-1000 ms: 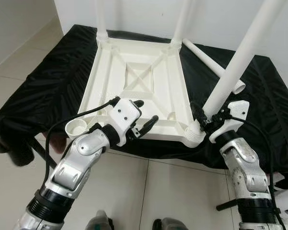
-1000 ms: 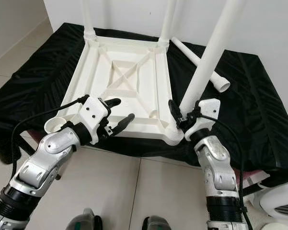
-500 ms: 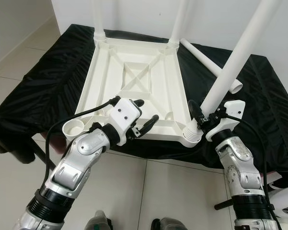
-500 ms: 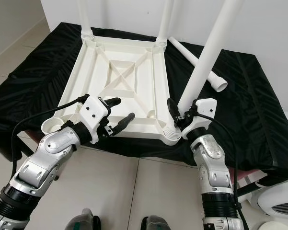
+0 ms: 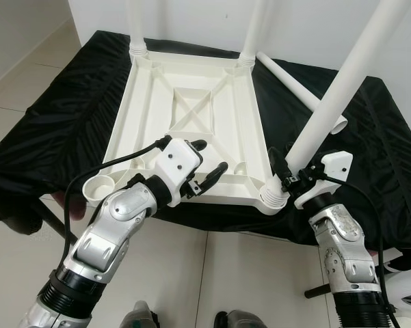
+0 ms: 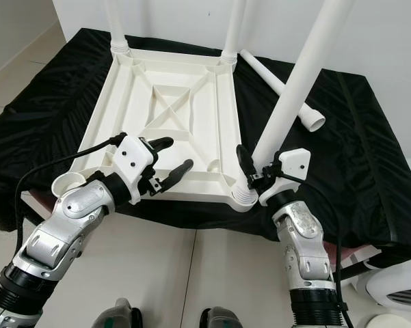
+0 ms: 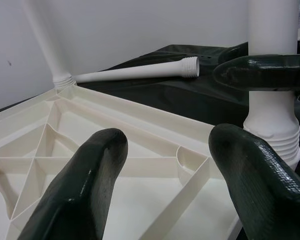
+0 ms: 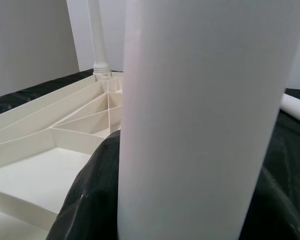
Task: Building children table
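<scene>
Third leg going into the near-right socket.
Right tool (image 5: 292, 176) was clamped on the long white plastic tube leg (image 5: 335, 96), lower right of frame, above the upturned white ribbed plastic tabletop (image 5: 191, 123) on the black-draped desk (image 5: 48, 130); left tool (image 5: 206, 164) hovered apart. Leg leaned, so best to straighten it before twisting.

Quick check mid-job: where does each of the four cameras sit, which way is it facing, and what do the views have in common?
Left eye view: head camera, looking forward and down at the upturned tabletop on the black cloth; both silver arms show.
Right eye view: same head camera's other eye, same scene; the right gripper holds the leg at the near right corner socket.
Left wrist view: looks along the left gripper, open over the tabletop's ribs.
Right wrist view: close up on the gripped leg.
Shared: all four show the tabletop and this leg.
</scene>
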Robot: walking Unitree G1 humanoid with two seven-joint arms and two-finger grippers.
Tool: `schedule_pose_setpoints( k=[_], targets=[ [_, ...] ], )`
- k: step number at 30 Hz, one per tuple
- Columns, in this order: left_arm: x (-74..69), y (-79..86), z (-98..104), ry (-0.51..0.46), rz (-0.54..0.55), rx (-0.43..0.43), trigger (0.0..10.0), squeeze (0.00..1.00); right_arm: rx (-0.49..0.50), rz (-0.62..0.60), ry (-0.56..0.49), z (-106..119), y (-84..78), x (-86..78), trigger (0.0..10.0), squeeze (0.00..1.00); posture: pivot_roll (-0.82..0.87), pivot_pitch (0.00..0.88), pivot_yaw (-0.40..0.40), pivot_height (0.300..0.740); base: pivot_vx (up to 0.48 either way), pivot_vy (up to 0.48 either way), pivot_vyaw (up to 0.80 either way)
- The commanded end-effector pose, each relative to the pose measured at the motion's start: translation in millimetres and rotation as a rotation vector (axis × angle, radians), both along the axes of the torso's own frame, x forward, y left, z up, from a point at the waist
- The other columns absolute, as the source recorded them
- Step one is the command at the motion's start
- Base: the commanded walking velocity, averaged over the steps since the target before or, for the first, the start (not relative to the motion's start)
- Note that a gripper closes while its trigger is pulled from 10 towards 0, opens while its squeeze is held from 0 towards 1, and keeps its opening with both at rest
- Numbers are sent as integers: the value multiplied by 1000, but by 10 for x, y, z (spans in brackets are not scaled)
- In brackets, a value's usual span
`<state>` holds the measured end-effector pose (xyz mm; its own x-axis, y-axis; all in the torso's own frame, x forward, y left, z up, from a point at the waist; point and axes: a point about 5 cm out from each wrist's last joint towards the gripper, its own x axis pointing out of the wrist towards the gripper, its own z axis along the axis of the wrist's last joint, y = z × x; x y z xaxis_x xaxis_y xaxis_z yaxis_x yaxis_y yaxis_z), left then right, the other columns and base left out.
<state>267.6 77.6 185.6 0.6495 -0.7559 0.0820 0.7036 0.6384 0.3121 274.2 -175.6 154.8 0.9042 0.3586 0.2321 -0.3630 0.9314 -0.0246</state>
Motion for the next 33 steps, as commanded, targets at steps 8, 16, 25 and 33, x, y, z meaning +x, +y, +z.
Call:
schedule_pose_setpoints(
  k=[8, 16, 25, 33],
  targets=[
    [-29, -16, 17, 8, -58, 13, 10000, 0, -76, 74, 68, -208, 118, -129, 10000, 0, 36, 76, -48, 740, 0, 0, 0],
    [-39, 2, 30, 8, -55, 9, 10000, 0, -98, 89, 44, -234, 153, -190, 10000, 0, 38, 78, -43, 740, 0, 0, 0],
    [-44, 16, 35, 11, -54, 9, 10000, 0, -136, 74, 18, -257, 162, -213, 10000, 0, 41, 79, -39, 740, 0, 0, 0],
    [-42, 23, 47, 9, -52, 9, 10000, 0, -169, 100, 2, -258, 229, -211, 10000, 0, 44, 71, -38, 740, 0, 0, 0]
  ],
)
